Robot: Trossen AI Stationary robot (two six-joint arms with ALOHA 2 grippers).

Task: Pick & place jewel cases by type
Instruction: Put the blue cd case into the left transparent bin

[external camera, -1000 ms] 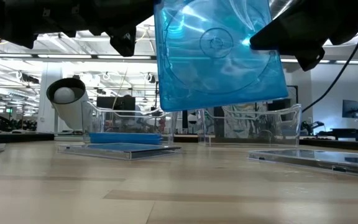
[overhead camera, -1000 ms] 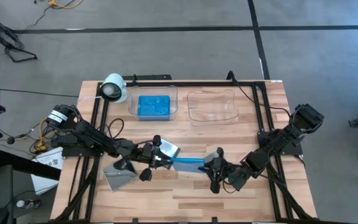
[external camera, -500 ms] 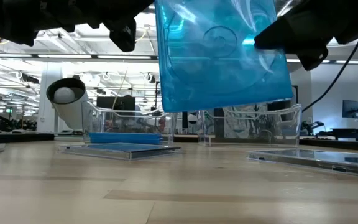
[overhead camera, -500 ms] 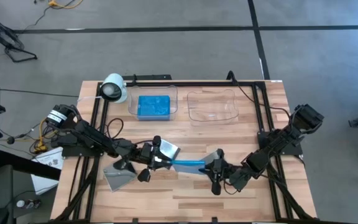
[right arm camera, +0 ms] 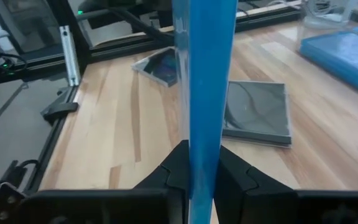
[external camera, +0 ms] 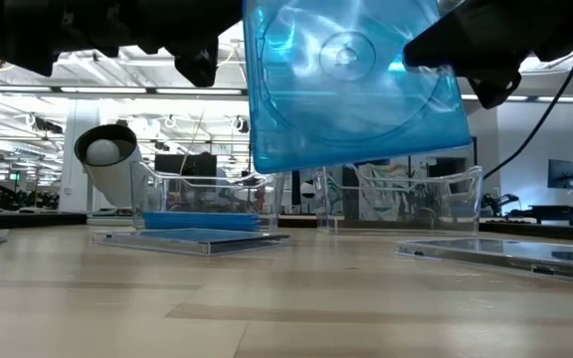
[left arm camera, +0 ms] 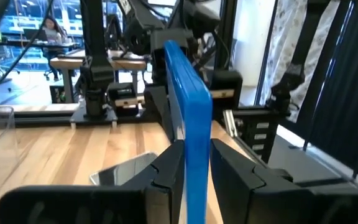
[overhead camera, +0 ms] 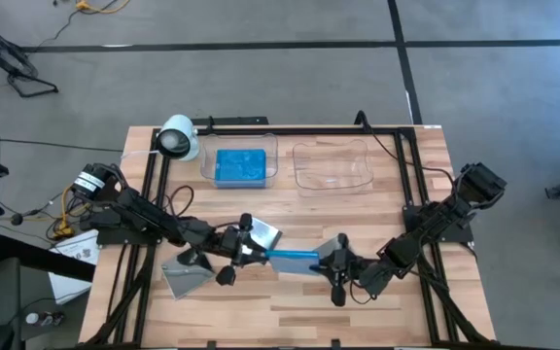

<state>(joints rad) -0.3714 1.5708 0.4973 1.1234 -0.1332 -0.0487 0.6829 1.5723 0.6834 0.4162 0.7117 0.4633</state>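
Wooden table: two trays, camera, flat cases.

Grey floor with dark seams; ceiling strip lights; desks behind.

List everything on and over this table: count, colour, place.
held jewel case: one, translucent blue, on edge above mid-table, between both grippers
tray jewel case: at least one, blue, flat in the left tray
loose jewel cases: three, clear/grey, flat on the table, two left of the middle, one right of it
right tray: one, clear, far side
camera: one, white, far left
table: one, light wood
left gripper: dark, at the held case's left end
right gripper: dark, shut on its right end
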